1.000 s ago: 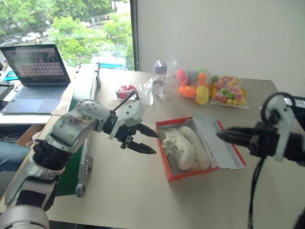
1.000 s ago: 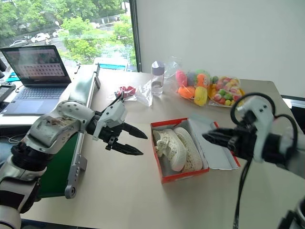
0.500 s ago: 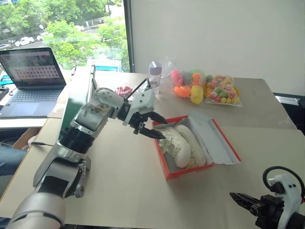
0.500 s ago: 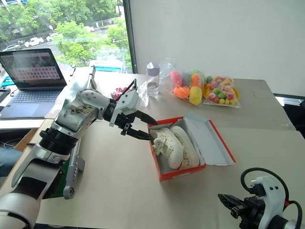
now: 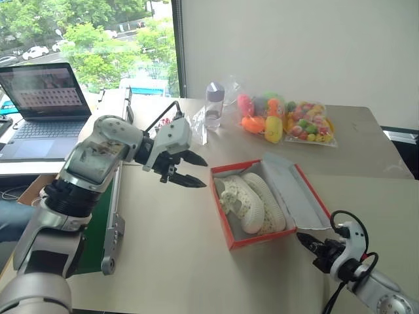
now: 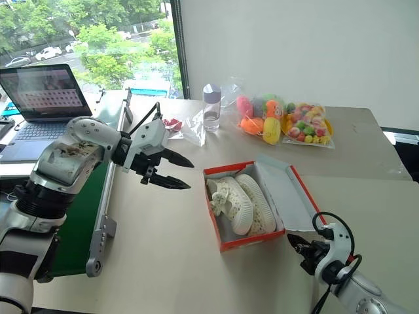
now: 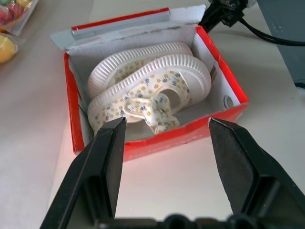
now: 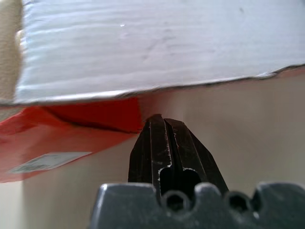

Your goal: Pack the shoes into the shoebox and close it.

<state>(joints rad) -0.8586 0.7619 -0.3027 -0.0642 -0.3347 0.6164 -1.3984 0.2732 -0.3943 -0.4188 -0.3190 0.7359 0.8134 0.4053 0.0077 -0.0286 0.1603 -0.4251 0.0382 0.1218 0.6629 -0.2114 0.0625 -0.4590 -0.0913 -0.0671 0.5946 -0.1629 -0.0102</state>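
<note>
Left hand [image 5: 190, 170]: raised above the bench, fingers spread apart with nothing between them, tips pointing toward the shoebox; it sits just beside the box's left wall, clear of it.
Left hand fingers [image 7: 107, 157]: two black pads, wide apart; in the left wrist view they frame the near red wall of the box without touching it.
Right hand [image 5: 306, 242]: low over the bench at the near right corner of the shoebox, fingers pressed together, holding nothing.
Right hand tip [image 8: 164, 138]: in the right wrist view it lies just under the edge of the open lid, close to the red corner of the box; contact cannot be determined.
Shoebox [image 5: 230, 235]: red outside, white inside, standing open in the middle of the bench.
Lid [image 5: 302, 196]: folded out to the right, white inner face up, resting at a slant.
Shoes [image 5: 252, 201]: both cream, both inside the box, lying side by side on their sides, ribbed pale soles toward the lid side.
Bench [image 5: 177, 261]: beige top.
Toy bags [image 5: 288, 121]: colourful, at the far edge, well apart from the box.
Bottle [image 5: 213, 104]: clear, upright, left of the toy bags.
Conveyor [image 5: 98, 196]: green, along the left edge of the bench.
Laptop [image 5: 42, 98]: open, far left.
</note>
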